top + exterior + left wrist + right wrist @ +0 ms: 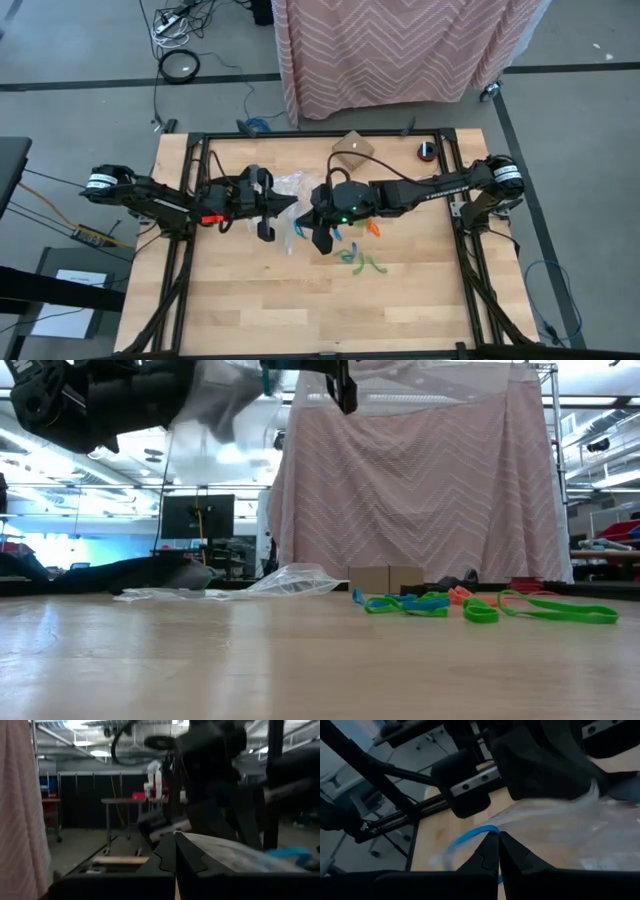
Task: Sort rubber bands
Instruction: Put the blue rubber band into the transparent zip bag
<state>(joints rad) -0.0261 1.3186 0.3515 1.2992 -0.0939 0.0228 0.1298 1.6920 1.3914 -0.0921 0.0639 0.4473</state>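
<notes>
Rubber bands: small thin floppy loops in green, blue and orange (358, 256) lie loose in one mixed cluster just right of the frame's centre in the high view; in the low view they sit right of centre on the wood, green and blue overlapping.
Blue band: one thin blue rubber loop (470, 836) is pinched by the right gripper (498, 838), fingers pressed together on it, at the mouth of a clear plastic zip bag (555, 817).
Left gripper: the left gripper (175, 840) is pressed together on the other edge of that clear bag (held up off the table, centre of the high view).
Progress: early, by my judgement; most bands are still unsorted on the table, and only this one is at a bag.
Left to do: the green, orange and remaining blue loops.
Around: a second crumpled clear bag (285, 579) lies on the wooden table (250, 300); a small brown cardboard box (352, 150) and a red-and-black tape roll (427, 151) sit near the upper edge.
In the way: the right arm crowds over part of the pile, shading the bands.
</notes>
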